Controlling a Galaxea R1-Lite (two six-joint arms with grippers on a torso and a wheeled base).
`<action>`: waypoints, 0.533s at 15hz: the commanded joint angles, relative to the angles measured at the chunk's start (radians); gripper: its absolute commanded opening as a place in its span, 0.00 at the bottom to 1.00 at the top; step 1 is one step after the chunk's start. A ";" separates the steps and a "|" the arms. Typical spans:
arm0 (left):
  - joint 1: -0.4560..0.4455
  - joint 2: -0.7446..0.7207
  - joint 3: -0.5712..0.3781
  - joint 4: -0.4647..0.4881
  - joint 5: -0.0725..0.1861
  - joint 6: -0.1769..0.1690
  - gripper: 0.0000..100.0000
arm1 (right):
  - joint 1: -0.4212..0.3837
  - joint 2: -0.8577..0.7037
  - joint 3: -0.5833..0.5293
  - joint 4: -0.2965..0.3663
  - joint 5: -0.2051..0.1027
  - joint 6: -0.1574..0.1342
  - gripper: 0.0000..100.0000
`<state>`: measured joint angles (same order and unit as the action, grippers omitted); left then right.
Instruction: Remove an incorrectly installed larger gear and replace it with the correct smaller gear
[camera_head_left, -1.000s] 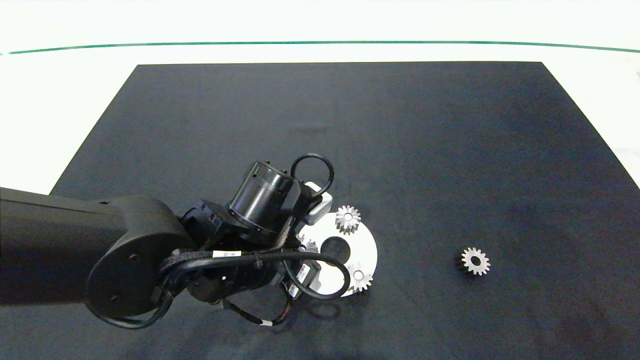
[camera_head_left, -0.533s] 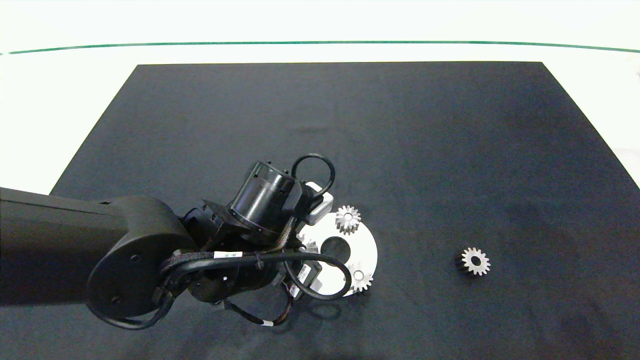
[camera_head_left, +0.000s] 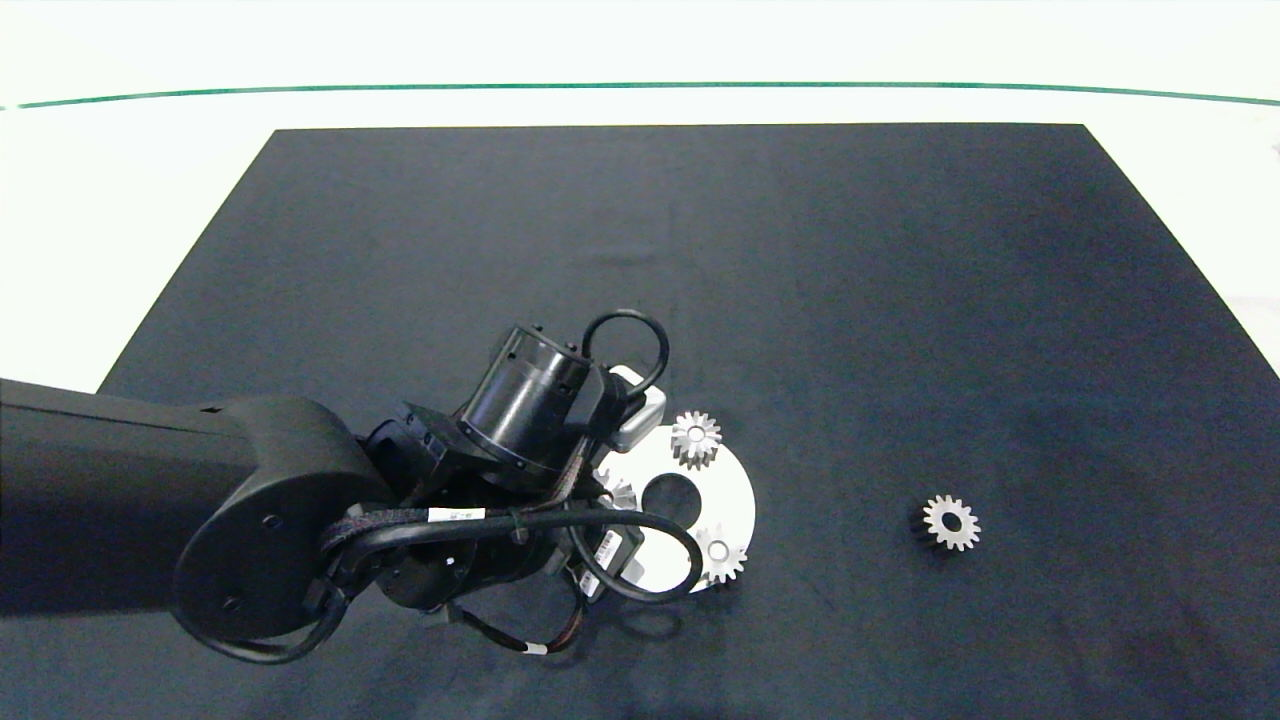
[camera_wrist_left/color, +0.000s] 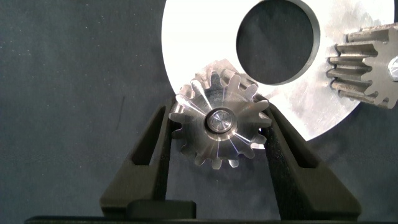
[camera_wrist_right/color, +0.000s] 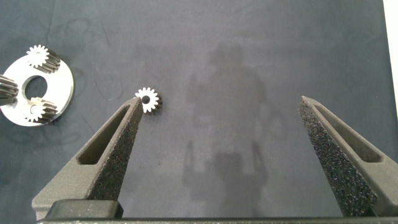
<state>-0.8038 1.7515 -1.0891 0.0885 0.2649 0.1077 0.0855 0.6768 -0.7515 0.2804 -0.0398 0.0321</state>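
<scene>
— While the left gripper (camera_wrist_left/color: 219, 140) sits over the plate (camera_wrist_left/color: 186, 56), what do its fingers hold?
— They clamp the larger gear (camera_wrist_left/color: 217, 121) on its peg.
— The right gripper (camera_wrist_right/color: 221, 140)?
— Spread wide, empty; the smaller gear (camera_head_left: 950, 522) lies apart on the bench (camera_head_left: 900, 300).

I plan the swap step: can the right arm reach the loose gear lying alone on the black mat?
Probably yes: the loose gear lies apart from the disc, and the open right gripper has that gear in view by its left finger tip.

A black mat (camera_head_left: 700, 250) covers most of the frame; a white table (camera_head_left: 120, 200) borders it. A thin green line (camera_head_left: 640, 86) crosses the top; a round silvery plate (camera_head_left: 735, 500) lies lower centre.
</scene>
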 joint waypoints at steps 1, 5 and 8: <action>-0.011 0.003 -0.002 0.004 0.002 0.001 0.28 | 0.000 0.001 0.000 0.002 0.001 0.000 1.00; -0.011 -0.003 -0.008 0.005 0.002 0.001 0.28 | 0.000 0.000 0.000 0.002 0.001 0.000 1.00; -0.011 -0.007 -0.012 0.005 0.002 0.000 0.28 | 0.000 0.000 0.000 0.002 0.000 0.000 1.00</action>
<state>-0.8149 1.7491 -1.0996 0.0957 0.2636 0.1062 0.0855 0.6768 -0.7515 0.2804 -0.0398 0.0321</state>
